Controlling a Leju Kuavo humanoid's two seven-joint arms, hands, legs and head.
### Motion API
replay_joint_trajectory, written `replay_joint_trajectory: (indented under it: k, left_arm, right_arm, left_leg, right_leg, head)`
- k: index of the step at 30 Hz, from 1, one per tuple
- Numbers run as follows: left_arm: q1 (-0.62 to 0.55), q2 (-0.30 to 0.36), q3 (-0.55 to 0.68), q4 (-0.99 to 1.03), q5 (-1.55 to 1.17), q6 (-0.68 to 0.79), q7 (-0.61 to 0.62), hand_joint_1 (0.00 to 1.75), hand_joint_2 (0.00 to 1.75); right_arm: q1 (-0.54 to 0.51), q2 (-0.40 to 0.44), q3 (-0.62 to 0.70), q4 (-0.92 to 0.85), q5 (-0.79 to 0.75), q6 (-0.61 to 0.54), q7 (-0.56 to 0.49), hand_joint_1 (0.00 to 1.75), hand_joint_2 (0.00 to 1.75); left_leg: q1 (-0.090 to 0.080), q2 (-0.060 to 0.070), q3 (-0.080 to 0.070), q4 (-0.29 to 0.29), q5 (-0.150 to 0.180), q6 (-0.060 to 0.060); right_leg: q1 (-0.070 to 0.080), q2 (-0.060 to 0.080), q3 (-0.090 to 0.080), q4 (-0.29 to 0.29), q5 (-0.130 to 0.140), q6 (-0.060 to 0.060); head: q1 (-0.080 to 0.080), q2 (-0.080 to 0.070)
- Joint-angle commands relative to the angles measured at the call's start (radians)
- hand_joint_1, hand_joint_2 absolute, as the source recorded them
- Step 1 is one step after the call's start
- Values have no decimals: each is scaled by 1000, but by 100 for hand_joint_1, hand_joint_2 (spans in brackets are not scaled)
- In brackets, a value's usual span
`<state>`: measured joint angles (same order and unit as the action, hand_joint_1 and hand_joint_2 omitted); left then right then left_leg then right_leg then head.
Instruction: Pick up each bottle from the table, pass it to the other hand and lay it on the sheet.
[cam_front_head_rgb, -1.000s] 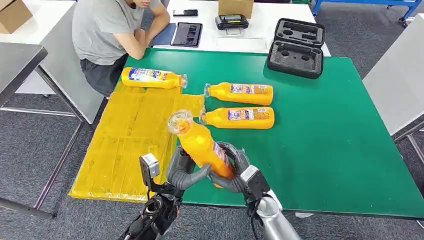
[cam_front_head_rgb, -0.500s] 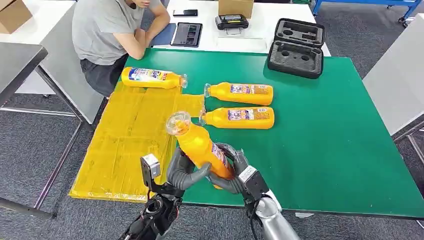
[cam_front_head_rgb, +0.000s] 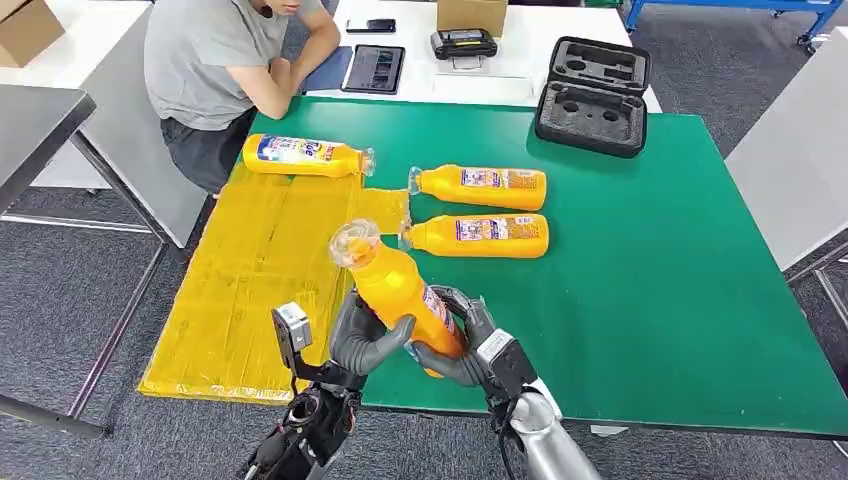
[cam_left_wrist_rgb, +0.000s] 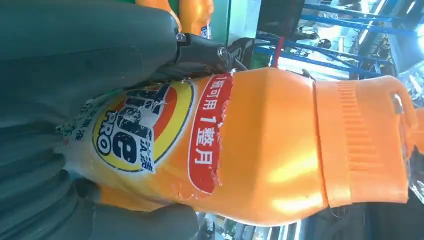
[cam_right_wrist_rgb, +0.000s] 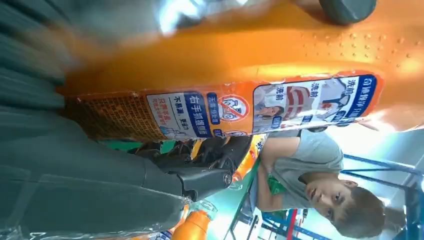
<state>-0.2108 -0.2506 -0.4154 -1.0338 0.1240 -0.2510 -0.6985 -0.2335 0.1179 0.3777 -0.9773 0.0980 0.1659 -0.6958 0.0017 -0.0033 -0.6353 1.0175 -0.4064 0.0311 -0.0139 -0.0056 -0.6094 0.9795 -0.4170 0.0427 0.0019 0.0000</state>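
Note:
An orange bottle (cam_front_head_rgb: 393, 288) with a clear cap is held tilted above the table's near edge, cap toward the yellow sheet (cam_front_head_rgb: 255, 275). My left hand (cam_front_head_rgb: 362, 340) wraps its lower body from the left and my right hand (cam_front_head_rgb: 462, 345) grips it from the right. Up close, the bottle (cam_left_wrist_rgb: 260, 145) lies in my left hand (cam_left_wrist_rgb: 75, 55), and the bottle's label side (cam_right_wrist_rgb: 240, 55) lies against my right hand (cam_right_wrist_rgb: 75, 170). A second bottle (cam_front_head_rgb: 305, 155) lies on the sheet's far edge. Two more bottles (cam_front_head_rgb: 480, 187) (cam_front_head_rgb: 478, 235) lie on the green table (cam_front_head_rgb: 650, 280).
A person (cam_front_head_rgb: 225, 70) sits at the table's far left corner, arms folded on it. A black foam case (cam_front_head_rgb: 592, 95) rests at the far edge. A tablet (cam_front_head_rgb: 373, 68), a phone and a box lie on the white table behind.
My left hand's fingers have closed further around the bottle, and the bottle with both hands has shifted slightly to the left. The other bottles have not moved.

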Motion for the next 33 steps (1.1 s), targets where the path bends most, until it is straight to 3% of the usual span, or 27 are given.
replay_joint_trajectory:
  k: [1,5,8,9,10,11,15,25,26,27,30,33]
  left_arm:
    - [-28,18,27,61,1,-4,0,175,175]
    - [-27,14,38,56,1,4,0,175,175]
    - [-31,9,41,57,-4,5,0,175,175]
    - [-31,7,43,57,-5,8,0,175,175]
    - [-30,7,44,51,-15,18,0,175,175]
    - [-30,8,45,50,-24,28,0,175,175]
    - [-48,34,56,43,-124,147,12,175,175]
    - [-82,141,84,24,-701,722,144,175,175]
    - [-74,150,93,25,-812,823,194,175,175]
    - [-70,152,100,26,-864,856,222,175,175]
    - [-73,154,124,47,-1047,944,322,175,175]
    - [-81,157,178,29,-1347,949,489,175,175]
  right_arm:
    - [-55,-13,-2,57,-5,0,-2,168,175]
    - [-56,-14,-12,47,-12,7,-2,171,175]
    - [-64,-8,-14,56,-8,5,-2,154,175]
    - [-65,-6,-20,63,-10,3,-2,134,175]
    - [-69,-1,-32,79,-17,7,-2,52,175]
    - [-69,0,-40,84,-15,2,-2,0,175]
    - [-61,-5,-80,91,-22,-4,-2,0,175]
    - [-9,4,-159,74,-29,-18,-2,0,175]
    - [10,9,-169,65,-27,-20,-2,0,175]
    - [21,12,-174,61,-23,-20,-2,0,175]
    - [26,22,-184,73,-11,-21,-2,0,175]
    - [12,33,-200,90,-8,-13,-2,0,175]
  left_leg:
    - [0,2,5,-1,-2,-1]
    - [0,1,3,-1,-1,-1]
    - [0,1,3,-1,-1,-1]
    - [0,2,4,-1,-2,-1]
    - [0,2,3,-1,-1,-1]
    - [0,1,2,-1,-1,-1]
    - [0,2,6,-1,-2,-2]
    - [1,1,5,-1,-1,-2]
    - [1,1,4,-1,-1,-1]
    - [1,1,10,-2,-3,-3]
    - [1,1,6,-1,-2,-2]
    - [1,2,5,-1,-2,-1]
  right_leg:
    - [0,2,4,-1,-1,-1]
    - [0,1,2,-1,0,-1]
    - [0,2,2,-1,0,-1]
    - [0,2,4,-1,-1,-2]
    - [0,2,3,-1,-1,-1]
    - [0,1,2,0,0,-1]
    - [0,2,5,-1,-1,-2]
    - [1,1,4,-1,-1,-2]
    - [1,1,3,-1,-1,-1]
    - [1,2,9,-2,-3,-3]
    - [1,2,5,-1,-2,-2]
    - [1,2,4,-1,-1,-2]
  head:
    - [0,0]
    - [0,0]
    - [0,0]
    - [0,0]
    - [0,0]
    - [0,0]
    - [-1,0]
    - [0,0]
    - [0,0]
    - [0,0]
    - [0,0]
    - [0,0]
